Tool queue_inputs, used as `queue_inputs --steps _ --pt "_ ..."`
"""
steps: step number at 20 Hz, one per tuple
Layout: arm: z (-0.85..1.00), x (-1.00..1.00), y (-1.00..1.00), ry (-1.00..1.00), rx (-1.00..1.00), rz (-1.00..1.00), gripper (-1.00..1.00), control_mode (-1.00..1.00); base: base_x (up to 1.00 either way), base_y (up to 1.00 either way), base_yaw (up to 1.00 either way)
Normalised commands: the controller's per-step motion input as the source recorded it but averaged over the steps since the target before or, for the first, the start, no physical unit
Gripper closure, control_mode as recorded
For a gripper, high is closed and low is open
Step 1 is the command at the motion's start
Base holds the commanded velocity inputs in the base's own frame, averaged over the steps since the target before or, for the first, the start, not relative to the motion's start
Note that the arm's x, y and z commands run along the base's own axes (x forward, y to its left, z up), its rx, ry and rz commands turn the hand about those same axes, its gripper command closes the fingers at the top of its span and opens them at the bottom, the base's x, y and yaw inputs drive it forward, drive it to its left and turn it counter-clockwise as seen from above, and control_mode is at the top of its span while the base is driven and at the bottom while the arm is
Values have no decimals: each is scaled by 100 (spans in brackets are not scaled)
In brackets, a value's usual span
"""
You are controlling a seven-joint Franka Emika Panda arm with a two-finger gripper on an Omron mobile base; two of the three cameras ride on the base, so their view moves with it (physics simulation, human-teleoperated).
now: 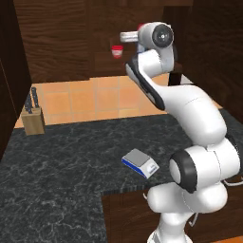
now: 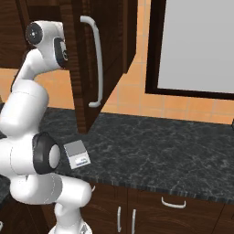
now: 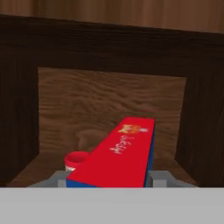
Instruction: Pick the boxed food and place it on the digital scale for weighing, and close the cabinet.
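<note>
The arm reaches up into the open cabinet (image 1: 61, 42) at the top of the left base view. In the hand view the boxed food (image 3: 118, 155) fills the lower centre, its red top running away from the camera. The gripper (image 3: 107, 180) has a grey finger showing on each side of the carton at the bottom edge, so the jaws look wide open around it, though the actual contact is hidden. Behind it the cabinet's back wall and dark side walls frame a fairly tight opening, with a little free space on either side of the box.

A short red-and-white cup (image 3: 75, 161) sits just left of the carton in the hand view, and it also appears on the shelf in the upper middle of the left base view.

The digital scale (image 1: 140, 163) lies on the dark counter (image 1: 57, 161), low and centre-right, with bare stone around it. A knife block (image 1: 33, 116) stands well apart at the left.

The right base view adds the swung-out cabinet door (image 2: 107, 55) with its silver bar handle (image 2: 96, 61) in the upper centre, hanging over the counter beside the arm.
</note>
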Motion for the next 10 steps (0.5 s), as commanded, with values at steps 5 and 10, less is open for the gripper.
queue_inputs --steps 5,10 --pt "0 -100 47 -27 -12 0 100 -100 0 0 0" --pt "0 -100 31 -1 -1 0 100 -100 0 0 0"
